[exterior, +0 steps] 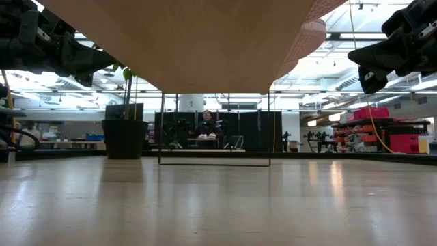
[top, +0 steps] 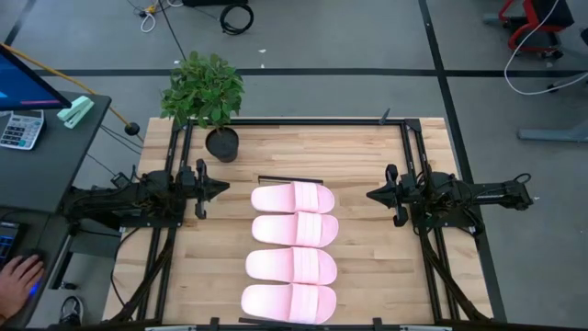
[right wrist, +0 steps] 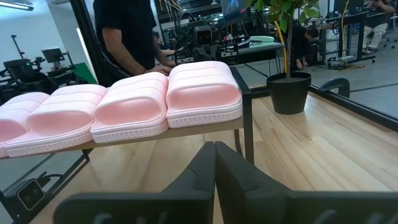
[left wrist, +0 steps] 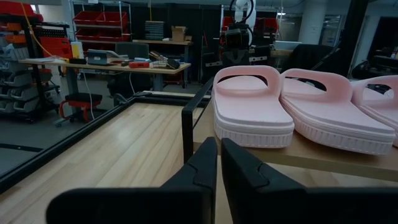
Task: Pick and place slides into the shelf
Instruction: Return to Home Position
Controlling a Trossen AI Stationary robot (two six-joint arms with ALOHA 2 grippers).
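Observation:
Several pale pink slides (top: 292, 248) lie side by side in a row on the shelf, soles down, in the middle of the table. The shelf's light-wood board (left wrist: 336, 158) stands raised on thin black rails (left wrist: 186, 127). The low view looks up at its underside (exterior: 205, 41). My left gripper (top: 220, 188) hovers to the left of the row, level with the farthest slide (left wrist: 249, 102), fingers shut (left wrist: 219, 155). My right gripper (top: 372, 195) hovers to the right of the same slide (right wrist: 202, 93), fingers shut (right wrist: 214, 158). Neither touches anything.
A potted plant (top: 207, 97) stands at the table's far left corner. A person stands beyond the table's left side (right wrist: 127, 31), with a hand (top: 18, 276) on a desk that holds a calculator (top: 20, 129). Bare tabletop (top: 367, 267) lies either side of the shelf.

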